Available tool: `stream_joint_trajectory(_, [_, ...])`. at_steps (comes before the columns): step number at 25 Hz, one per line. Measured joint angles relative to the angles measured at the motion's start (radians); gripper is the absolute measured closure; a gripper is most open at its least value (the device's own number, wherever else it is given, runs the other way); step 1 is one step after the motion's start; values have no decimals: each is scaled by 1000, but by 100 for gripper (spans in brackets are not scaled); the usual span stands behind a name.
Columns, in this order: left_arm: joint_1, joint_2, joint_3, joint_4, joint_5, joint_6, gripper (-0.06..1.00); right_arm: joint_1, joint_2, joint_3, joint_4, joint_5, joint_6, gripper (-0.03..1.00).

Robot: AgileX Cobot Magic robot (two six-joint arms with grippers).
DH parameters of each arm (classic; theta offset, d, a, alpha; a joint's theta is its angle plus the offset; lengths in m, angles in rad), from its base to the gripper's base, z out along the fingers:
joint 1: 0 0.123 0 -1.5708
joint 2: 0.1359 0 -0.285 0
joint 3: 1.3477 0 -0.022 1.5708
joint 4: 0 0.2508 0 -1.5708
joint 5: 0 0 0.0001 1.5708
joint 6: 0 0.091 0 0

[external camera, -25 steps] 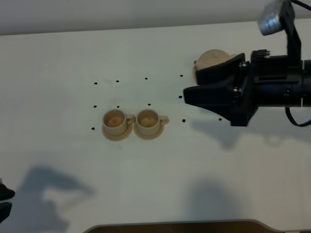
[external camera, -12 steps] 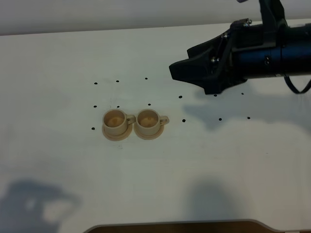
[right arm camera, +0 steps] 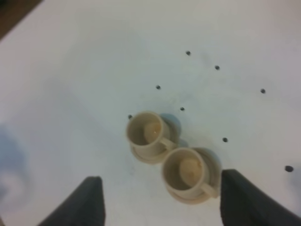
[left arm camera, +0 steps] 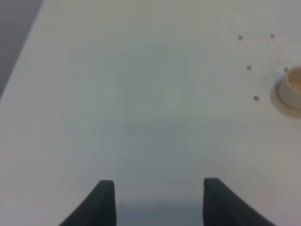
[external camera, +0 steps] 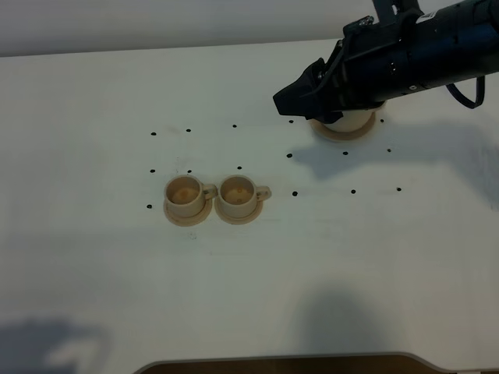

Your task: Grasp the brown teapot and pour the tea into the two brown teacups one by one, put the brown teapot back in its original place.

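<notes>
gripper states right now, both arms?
Left gripper: open, holding nothing.
Right gripper: open wide, holding nothing.

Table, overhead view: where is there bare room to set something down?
Free: the strip between the two teacups and the table's near edge, and the left side beyond them. Crowded: back right, where the right arm hangs over the teapot.

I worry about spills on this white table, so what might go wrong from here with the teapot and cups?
1. The right arm hides most of the brown teapot on its saucer from above, and the right wrist view shows only cups; the open jaws of the right gripper may miss the handle or nudge the pot.
2. The two brown teacups stand close together, so pouring into one may splash or bump the other.
</notes>
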Motion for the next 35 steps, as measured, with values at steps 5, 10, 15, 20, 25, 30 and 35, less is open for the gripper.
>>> stream_joint_trajectory(5, [1, -21, 1, 0, 3, 0, 49, 0, 32, -48, -67, 3, 30, 42])
stream_joint_trajectory(10, [1, -21, 1, 0, 3, 0, 49, 0, 74, -130, -166, 6, 52, 42])
stream_joint_trajectory(15, [1, -21, 1, 0, 3, 0, 49, 0, 157, -246, -328, 6, 97, 42])
stream_joint_trajectory(20, [1, -21, 1, 0, 3, 0, 49, 0, 252, -295, -539, 8, 113, 42])
stream_joint_trajectory(25, [1, -21, 1, 0, 3, 0, 49, 0, 313, -296, -737, -19, 104, 44])
stream_joint_trajectory(30, [1, -21, 1, 0, 3, 0, 49, -11, 359, -296, -843, -82, 91, 46])
stream_joint_trajectory(35, [1, -21, 1, 0, 3, 0, 49, -81, 426, -316, -874, -117, 63, 47])
